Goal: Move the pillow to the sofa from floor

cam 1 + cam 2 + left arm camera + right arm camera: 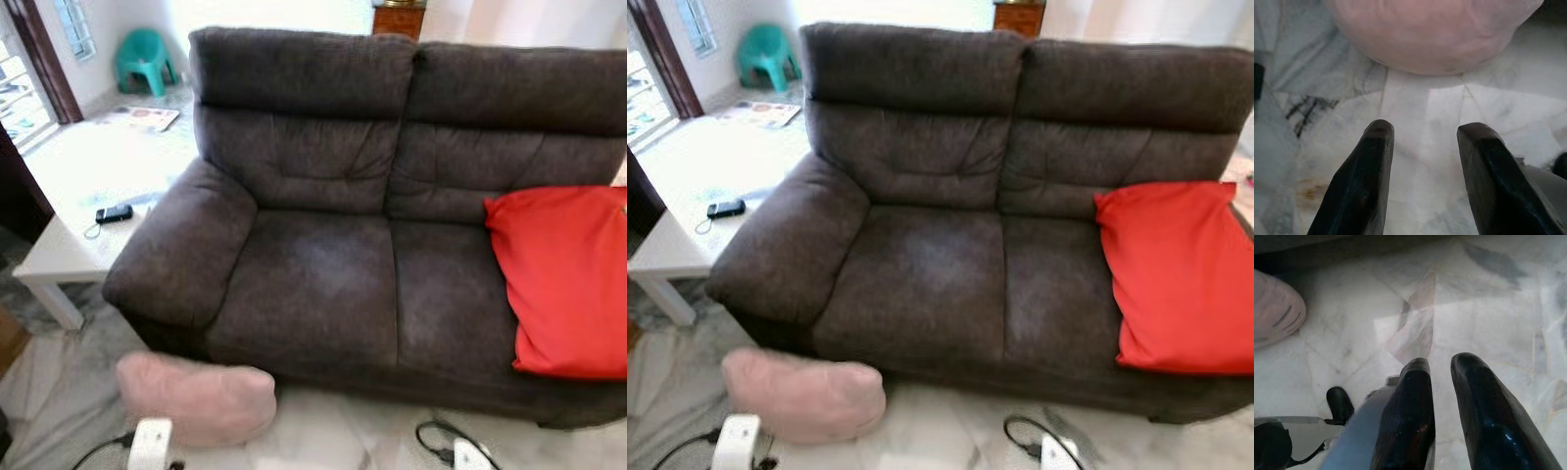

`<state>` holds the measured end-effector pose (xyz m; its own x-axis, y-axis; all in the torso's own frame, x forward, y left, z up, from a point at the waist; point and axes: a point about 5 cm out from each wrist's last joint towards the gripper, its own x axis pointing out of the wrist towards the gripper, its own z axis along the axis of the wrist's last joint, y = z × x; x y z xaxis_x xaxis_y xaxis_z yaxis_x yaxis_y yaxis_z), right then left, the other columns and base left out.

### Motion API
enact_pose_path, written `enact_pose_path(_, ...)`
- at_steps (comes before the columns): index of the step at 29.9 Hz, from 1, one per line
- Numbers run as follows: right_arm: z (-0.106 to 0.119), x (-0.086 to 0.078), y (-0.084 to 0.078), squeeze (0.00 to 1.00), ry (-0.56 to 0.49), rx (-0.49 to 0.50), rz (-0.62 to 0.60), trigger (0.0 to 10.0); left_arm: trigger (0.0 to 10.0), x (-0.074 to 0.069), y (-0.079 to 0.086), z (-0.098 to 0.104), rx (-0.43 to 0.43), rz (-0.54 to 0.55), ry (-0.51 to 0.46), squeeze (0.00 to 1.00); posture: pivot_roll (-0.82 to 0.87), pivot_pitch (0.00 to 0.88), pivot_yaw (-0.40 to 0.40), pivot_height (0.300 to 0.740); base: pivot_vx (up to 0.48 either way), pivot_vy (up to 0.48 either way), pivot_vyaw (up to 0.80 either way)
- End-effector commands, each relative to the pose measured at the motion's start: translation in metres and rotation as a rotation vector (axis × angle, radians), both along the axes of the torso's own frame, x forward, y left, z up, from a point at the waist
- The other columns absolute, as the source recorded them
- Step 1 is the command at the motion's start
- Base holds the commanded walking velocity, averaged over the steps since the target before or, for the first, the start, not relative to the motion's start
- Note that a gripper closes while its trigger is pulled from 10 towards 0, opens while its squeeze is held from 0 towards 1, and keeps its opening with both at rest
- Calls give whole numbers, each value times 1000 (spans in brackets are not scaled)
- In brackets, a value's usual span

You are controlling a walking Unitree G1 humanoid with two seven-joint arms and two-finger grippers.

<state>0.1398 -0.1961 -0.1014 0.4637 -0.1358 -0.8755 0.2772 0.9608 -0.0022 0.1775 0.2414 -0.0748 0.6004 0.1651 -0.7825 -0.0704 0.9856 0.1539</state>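
Note:
A pale pink pillow (196,397) lies on the marble floor against the front of the dark grey sofa (323,284), below its left seat. My left gripper (1427,129) hangs open just above the floor, a short way from the pink pillow (1435,34), with nothing between its fingers. My right gripper (1442,363) is partly open and empty over bare floor, farther to the right; the pillow's end (1273,308) shows at the edge of its view. A red pillow (563,279) leans on the sofa's right seat.
A low white table (59,250) with a black phone (114,212) stands left of the sofa's armrest. Black cables (436,436) hang from my arms. A teal stool (145,59) stands far back left.

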Motion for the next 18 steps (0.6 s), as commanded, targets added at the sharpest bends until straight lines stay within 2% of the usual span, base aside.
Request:
enact_pose_path(1,0,-3,-6,0,5,-11,-10,10000,10000,-1,-5,-2,-9,-12,7,0,-37,0,13,740,0,326,0)
enact_pose_path(18,-1,-6,-5,0,9,-9,7,10000,10000,2,-10,-1,-15,-28,-2,0,-37,0,7,740,0,325,0)
